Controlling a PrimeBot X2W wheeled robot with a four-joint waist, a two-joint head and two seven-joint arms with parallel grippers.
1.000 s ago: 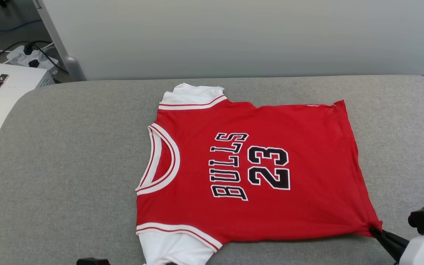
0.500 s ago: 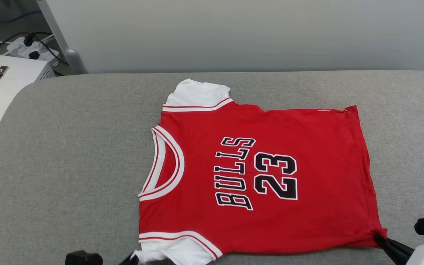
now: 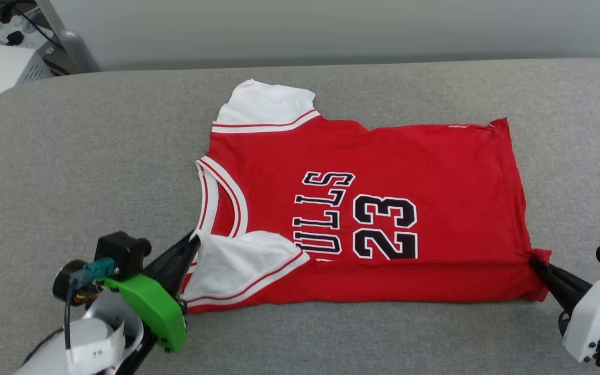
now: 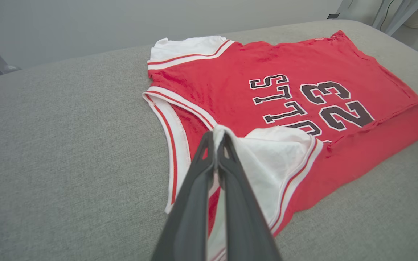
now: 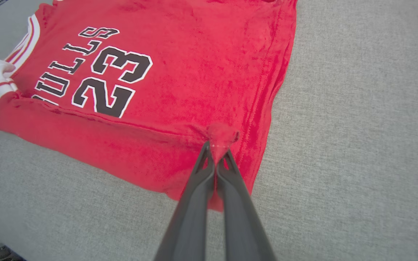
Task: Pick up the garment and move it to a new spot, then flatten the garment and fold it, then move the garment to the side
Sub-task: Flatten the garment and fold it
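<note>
Grey fabric is stretched over the worktop [image 3: 71,156]. The left tool [image 3: 194,238] is clamped on the near white sleeve of the garment [image 3: 383,156], the right tool [image 3: 533,262] on its near hem corner; the garment is laid mid-worktop, its near edge folded over the lettering.

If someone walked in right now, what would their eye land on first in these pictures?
The red BULLS 23 jersey jumps out, spread mid-frame on the grey padded surface with its near edge folded over the lettering. At lower left the left gripper pinches its white sleeve; at lower right the right gripper pinches the hem corner.
</note>
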